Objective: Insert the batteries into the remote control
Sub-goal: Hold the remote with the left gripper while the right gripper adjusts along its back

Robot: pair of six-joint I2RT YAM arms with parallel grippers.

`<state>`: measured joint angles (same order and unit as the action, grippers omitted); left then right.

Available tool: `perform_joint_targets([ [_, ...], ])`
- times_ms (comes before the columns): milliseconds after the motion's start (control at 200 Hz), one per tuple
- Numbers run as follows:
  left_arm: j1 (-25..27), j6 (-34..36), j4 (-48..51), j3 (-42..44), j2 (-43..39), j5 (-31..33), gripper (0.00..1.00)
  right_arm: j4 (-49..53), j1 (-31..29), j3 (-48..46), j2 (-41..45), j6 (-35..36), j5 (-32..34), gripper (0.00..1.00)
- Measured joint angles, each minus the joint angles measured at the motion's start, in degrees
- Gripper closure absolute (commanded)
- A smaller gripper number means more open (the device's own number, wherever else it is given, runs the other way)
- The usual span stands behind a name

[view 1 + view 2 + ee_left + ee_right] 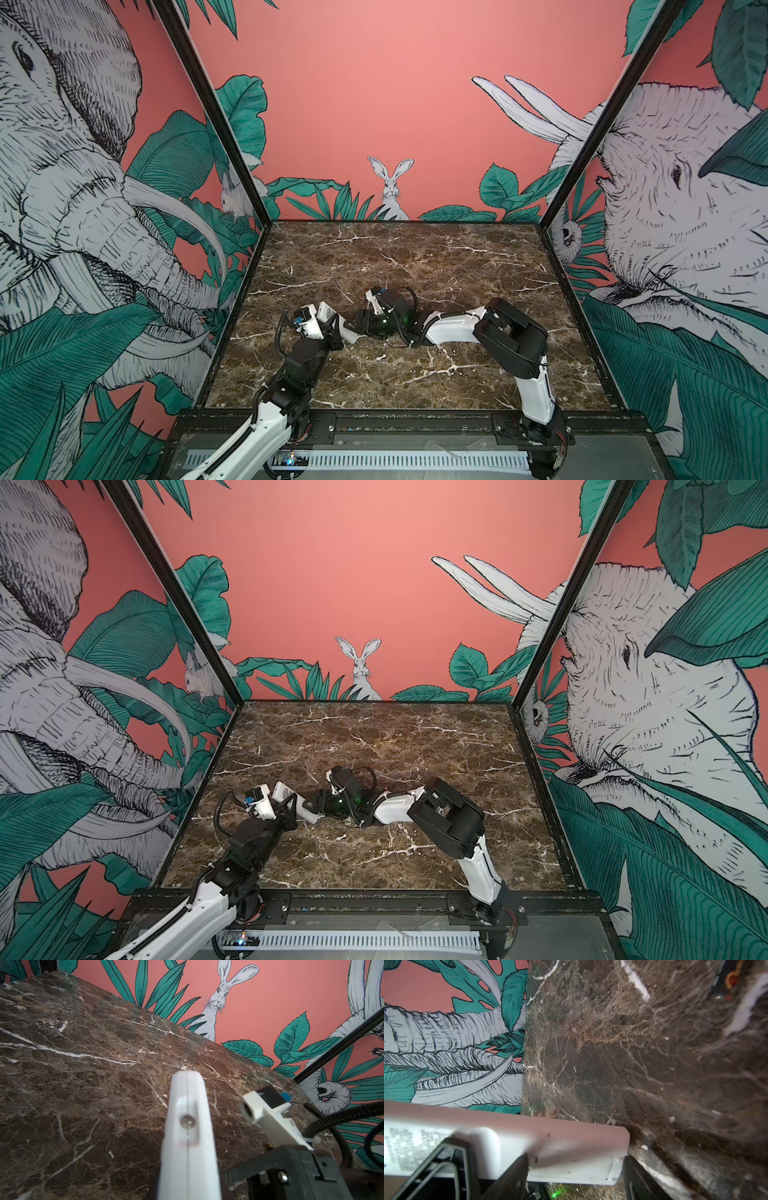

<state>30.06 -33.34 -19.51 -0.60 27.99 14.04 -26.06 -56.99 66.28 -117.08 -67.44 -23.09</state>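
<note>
In both top views the left claw (334, 332) is clamped on the remote control (327, 311), lifted over the near-left of the surface (415, 257). Left wrist: remote control edge-on. Right wrist: the right claw (575, 1168) sits astride its battery cover (571, 1171); whether it is pressing, I cannot tell. I would push the cover straight, lengthwise.

The far half of the worktop (415, 257) lay bare in both top views, open from side to side. Left of centre the left arm (299, 365) and right arm (457, 328) met at the remote control (328, 312), closing that strip. Near the front edge, bare marble ran between the two arms. Patterned walls (395, 104) shut in the far side and both flanks.
</note>
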Motion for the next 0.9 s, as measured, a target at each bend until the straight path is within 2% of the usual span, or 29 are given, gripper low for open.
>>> perform_joint_targets([
  [325,-0.1,-0.1,0.8,0.0,-0.3,1.0,1.00,-1.7,0.2,0.7,-1.8,-1.4,-1.3,0.28],
  [590,-0.3,0.2,0.7,0.0,-0.2,2.2,1.00,15.6,-0.1,9.5,-1.9,3.7,-0.2,0.29],
  [900,-0.4,1.5,-0.3,0.0,0.5,1.4,1.00,30.2,-1.3,17.2,-2.0,11.7,4.3,0.40],
])
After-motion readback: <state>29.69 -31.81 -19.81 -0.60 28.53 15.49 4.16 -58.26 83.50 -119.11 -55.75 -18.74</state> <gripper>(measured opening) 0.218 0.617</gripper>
